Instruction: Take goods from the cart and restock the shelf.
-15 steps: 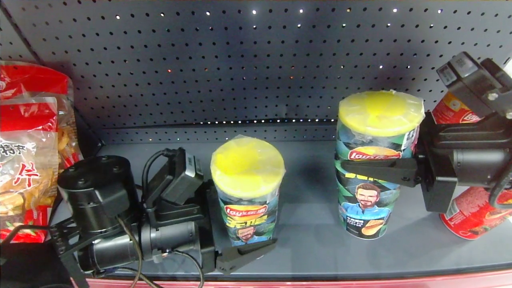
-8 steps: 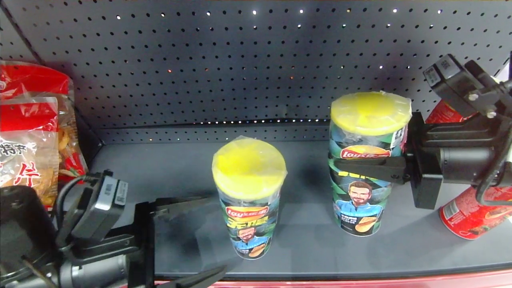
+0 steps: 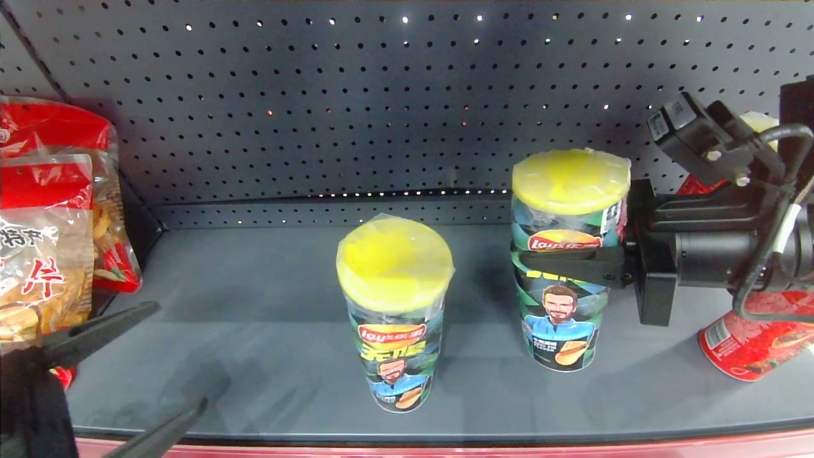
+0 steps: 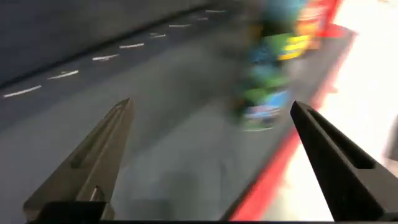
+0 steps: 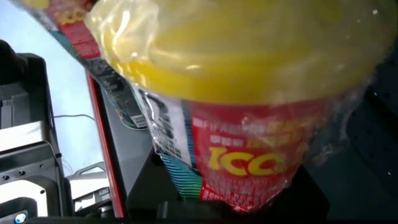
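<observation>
Gripping at mid-body is advised: held canister (image 3: 559, 318) judged light, crushable, film slippery. It is clenched by right gripper (image 3: 542, 257), right of standing canister (image 3: 394, 318); left gripper (image 3: 175, 356) spread empty, left.

The left chip can (image 3: 394, 356) and the right chip can (image 3: 559, 318) are showing yellow lids over green-blue patterned wraps, while the shelf (image 3: 254, 305) is looking dark grey beside red snack bags (image 3: 44, 210).
</observation>
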`<state>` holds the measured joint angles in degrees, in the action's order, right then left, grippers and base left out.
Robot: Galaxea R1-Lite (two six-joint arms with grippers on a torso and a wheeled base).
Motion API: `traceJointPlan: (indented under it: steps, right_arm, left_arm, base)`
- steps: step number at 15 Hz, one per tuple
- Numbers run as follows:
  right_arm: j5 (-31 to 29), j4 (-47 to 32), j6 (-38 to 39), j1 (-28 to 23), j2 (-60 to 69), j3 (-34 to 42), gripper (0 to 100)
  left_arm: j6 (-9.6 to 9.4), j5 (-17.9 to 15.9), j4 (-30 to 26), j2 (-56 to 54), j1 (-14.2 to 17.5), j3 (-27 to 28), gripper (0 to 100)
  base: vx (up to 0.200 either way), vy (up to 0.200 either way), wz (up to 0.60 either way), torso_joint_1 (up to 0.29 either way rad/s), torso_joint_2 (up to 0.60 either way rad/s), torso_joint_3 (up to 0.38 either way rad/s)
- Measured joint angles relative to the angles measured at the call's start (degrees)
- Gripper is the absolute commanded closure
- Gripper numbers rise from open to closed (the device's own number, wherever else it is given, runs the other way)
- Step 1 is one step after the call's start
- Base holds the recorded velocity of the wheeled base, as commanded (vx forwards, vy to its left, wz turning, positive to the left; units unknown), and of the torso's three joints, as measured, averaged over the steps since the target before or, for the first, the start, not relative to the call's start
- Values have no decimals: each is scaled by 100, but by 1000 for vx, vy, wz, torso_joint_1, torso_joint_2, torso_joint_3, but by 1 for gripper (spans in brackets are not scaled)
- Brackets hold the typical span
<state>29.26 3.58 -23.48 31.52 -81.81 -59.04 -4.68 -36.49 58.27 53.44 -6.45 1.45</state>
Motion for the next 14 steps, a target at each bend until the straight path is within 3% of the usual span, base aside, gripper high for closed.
traceJointPlan:
  steps: [3,6,8,10,12,14]
  right_arm:
    - [7,-2,-5,-7,-115,-240,100]
    - [16,5,-2,-5,-267,-621,100]
    - [18,13,0,-9,-374,-901,100]
    - [30,7,2,-38,-422,-978,100]
    - [33,9,2,-71,-433,-1009,100]
    - [33,9,5,-88,-432,-1023,100]
  left_arm:
    - [154,145,-1191,-1279,579,-74,0]
    - [257,703,-2677,-2547,1000,-94,0]
    - [629,1318,-3693,-3435,1148,-60,0]
    - [968,2206,-4645,-4168,1231,-16,0]
    - [1014,2305,-4938,-4520,1264,-11,0]
    - [818,2310,-5389,-4669,1067,-27,0]
  base:
    - [0,0,0,0,0,0]
    - [0,0,0,0,0,0]
    - [0,0,0,0,0,0]
    - [0,0,0,0,0,0]
    - [0,0,0,0,0,0]
    - [0,0,0,0,0,0]
